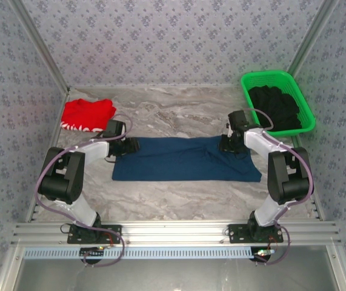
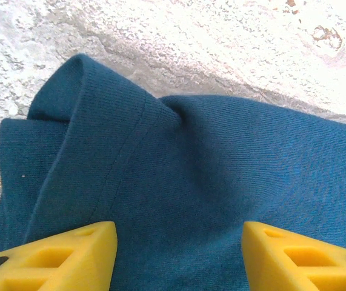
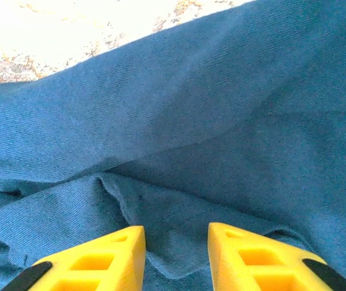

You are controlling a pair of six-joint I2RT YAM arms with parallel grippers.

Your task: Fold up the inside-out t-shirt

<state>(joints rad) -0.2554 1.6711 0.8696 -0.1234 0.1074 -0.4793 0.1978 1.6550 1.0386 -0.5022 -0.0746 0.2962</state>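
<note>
The dark blue t-shirt [image 1: 185, 159] lies in a long strip on the desk [image 1: 179, 194], with the left pincer [image 2: 179, 230] and right pincer [image 3: 176, 230] over its two ends, both apart, likely to fold it.

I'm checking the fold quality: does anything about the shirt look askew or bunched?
Yes. The navy t-shirt lies as a long strip, but its right end is rumpled: a loose flap sits bunched ahead of the right tool, not lying flat.
</note>
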